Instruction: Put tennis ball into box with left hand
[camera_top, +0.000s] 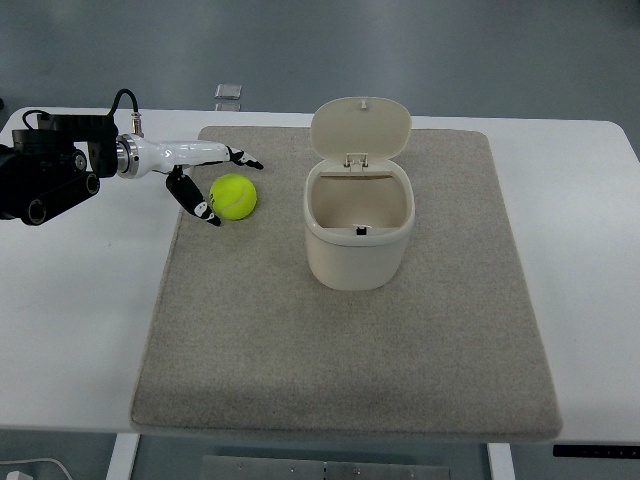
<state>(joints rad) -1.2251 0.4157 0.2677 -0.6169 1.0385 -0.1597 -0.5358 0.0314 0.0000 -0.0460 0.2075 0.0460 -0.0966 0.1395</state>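
Nearest lay the mat, bearing the open box and, well left of it, the ball, which the left hand flanked with spread fingers, grasping nothing; closing seemed next.

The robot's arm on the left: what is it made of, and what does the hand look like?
Only the left arm shows. Its forearm is a blocky black housing with round fittings and a black cable looping above it. A silver ring joins it to a glossy white wrist shell. The left hand has thin fingers, black-tipped with white patches.
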